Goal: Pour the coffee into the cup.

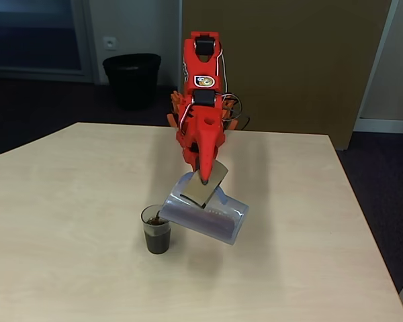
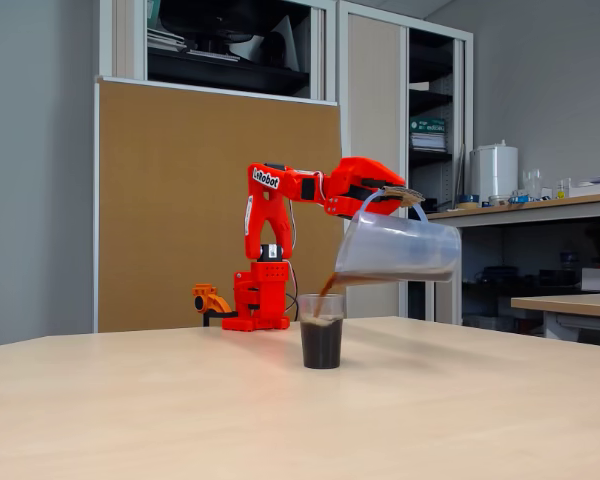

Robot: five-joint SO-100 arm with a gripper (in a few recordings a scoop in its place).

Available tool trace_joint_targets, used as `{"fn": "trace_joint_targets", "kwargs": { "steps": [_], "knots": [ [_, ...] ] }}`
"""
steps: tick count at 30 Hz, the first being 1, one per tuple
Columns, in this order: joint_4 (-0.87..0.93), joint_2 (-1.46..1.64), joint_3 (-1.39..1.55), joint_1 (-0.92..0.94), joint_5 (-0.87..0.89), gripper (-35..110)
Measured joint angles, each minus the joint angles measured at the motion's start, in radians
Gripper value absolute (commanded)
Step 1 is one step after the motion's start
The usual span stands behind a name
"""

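A small clear cup (image 1: 156, 229) (image 2: 321, 331) stands on the light wood table (image 1: 67, 201), more than half full of dark coffee (image 2: 321, 343). A larger translucent jug (image 1: 205, 215) (image 2: 395, 250) hangs tilted above and beside it, spout down over the cup's rim. A thin brown stream of coffee (image 2: 325, 290) runs from the spout into the cup, and a low layer of coffee remains in the jug. My red gripper (image 1: 204, 176) (image 2: 398, 193) is shut on the jug's flat handle from the side.
The arm's red base (image 2: 260, 300) stands at the table's far edge. A black bin (image 1: 131, 79) sits on the floor behind the table, to the left of a brown board (image 2: 210, 200). Bare tabletop lies on all sides of the cup.
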Motion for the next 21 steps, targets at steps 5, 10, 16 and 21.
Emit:
{"fn": "trace_joint_targets", "kwargs": {
  "steps": [5,10,16,21],
  "knots": [
    [0.026,-0.014,-0.037,-0.008,-0.112,0],
    [0.077,-0.032,-0.054,-0.028,-0.258,0],
    [0.140,-0.054,-0.077,-0.052,-0.359,0],
    [0.161,-0.054,-0.094,-0.061,-0.422,0]
  ]
}}
